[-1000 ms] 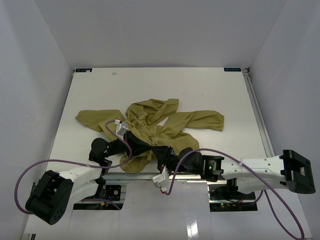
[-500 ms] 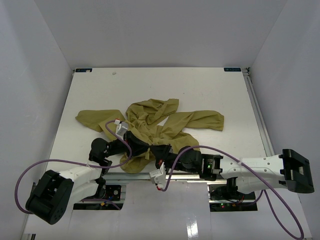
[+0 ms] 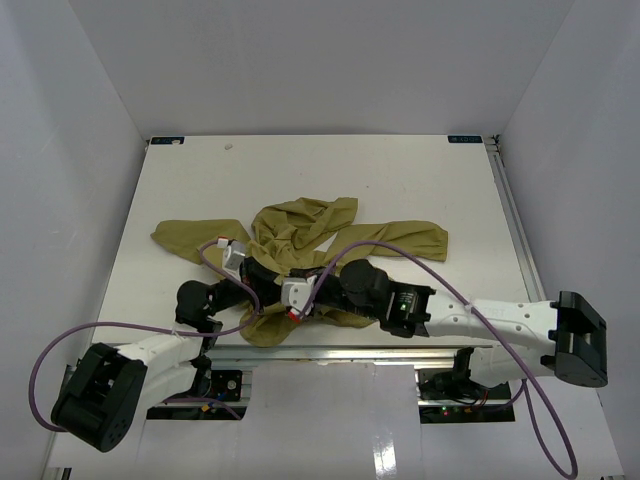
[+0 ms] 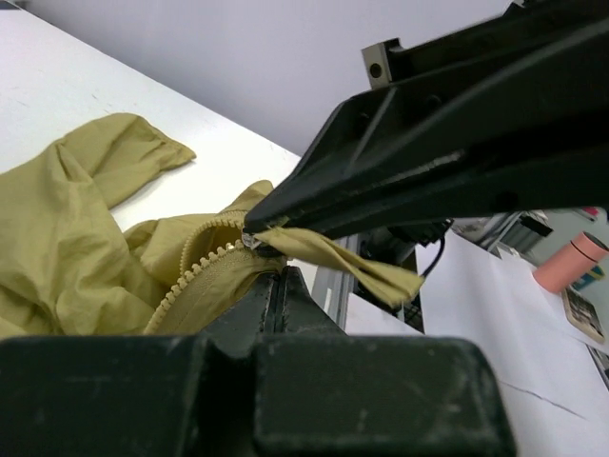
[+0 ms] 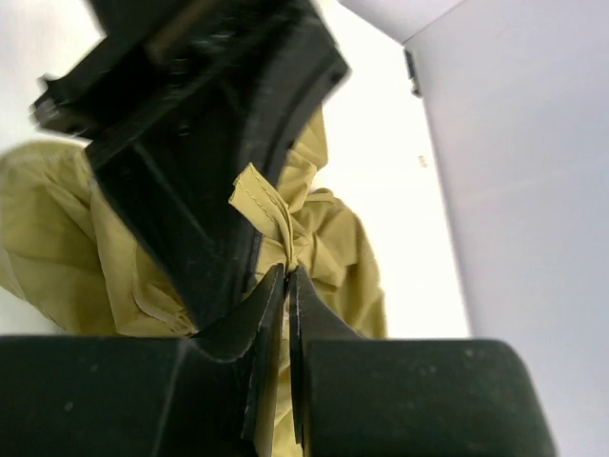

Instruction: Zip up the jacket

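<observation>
The olive jacket (image 3: pixel 300 225) lies crumpled mid-table with its sleeves spread left and right. My left gripper (image 3: pixel 278 283) is at its near hem; in the left wrist view it (image 4: pixel 273 278) is shut on jacket (image 4: pixel 67 238) fabric just beside the zipper teeth (image 4: pixel 195 274). My right gripper (image 3: pixel 290 280) meets it from the right. Its tips (image 4: pixel 255 228) pinch the fabric right above the left jaws, at the end of the teeth. In the right wrist view the right gripper (image 5: pixel 287 274) is shut on a fold of jacket (image 5: pixel 333 248), with the left gripper (image 5: pixel 190 143) close by on the left.
The white table (image 3: pixel 400 180) is walled in white on three sides. A metal rail (image 3: pixel 330 352) runs along the near edge just below both grippers. Purple cables loop off both arms. A pink cup (image 4: pixel 576 262) stands off the table.
My right arm swung up from the near rail to the left gripper, and its jaws shut on the jacket by the zipper. The left gripper kept its grip and barely moved.
</observation>
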